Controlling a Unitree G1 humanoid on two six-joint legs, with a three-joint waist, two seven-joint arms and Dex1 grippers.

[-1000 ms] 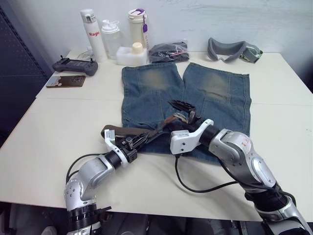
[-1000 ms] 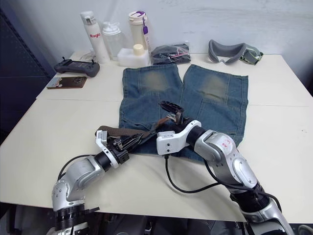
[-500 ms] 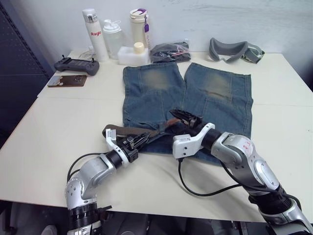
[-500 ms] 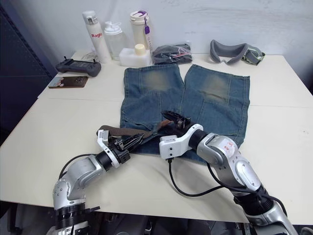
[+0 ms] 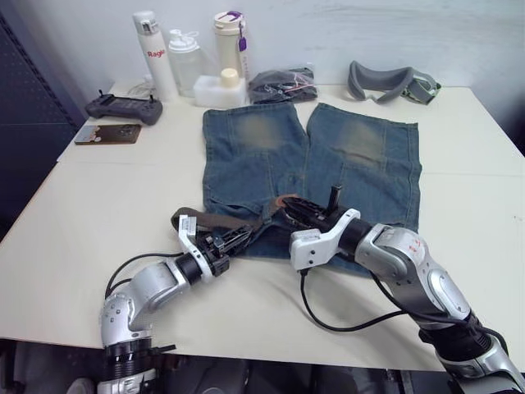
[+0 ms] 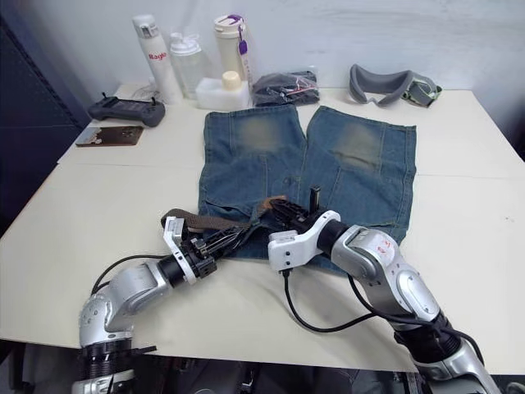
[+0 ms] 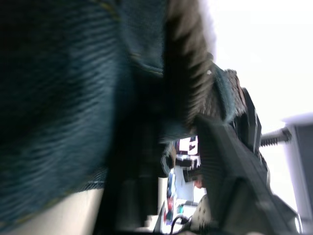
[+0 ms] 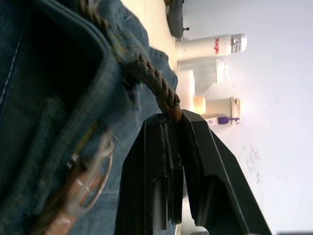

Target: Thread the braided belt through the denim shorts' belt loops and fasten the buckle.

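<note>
Denim shorts [image 5: 328,156] are laid flat on the pale bench [image 5: 90,205], waistband toward the robot, with the braided belt [image 5: 234,222] run along that near edge. The belt's end is pinched between the right gripper's [image 8: 171,117] fingers, beside the silvery buckle [image 8: 90,174]. The left gripper [image 5: 234,240] is pushed against the waistband at the belt; its fingers are opening slightly.

Counting now: three bottles at the far left, white flask [image 5: 150,54], clear shaker [image 5: 185,61], cream tumbler [image 5: 229,44]. One white tub [image 5: 220,89]. One black bundle [image 5: 283,84], one pair of goggles [image 5: 389,82]. One controller [image 5: 124,107], one phone [image 5: 107,133]. One denim shorts [image 5: 312,172], one braided belt [image 5: 225,222].
</note>
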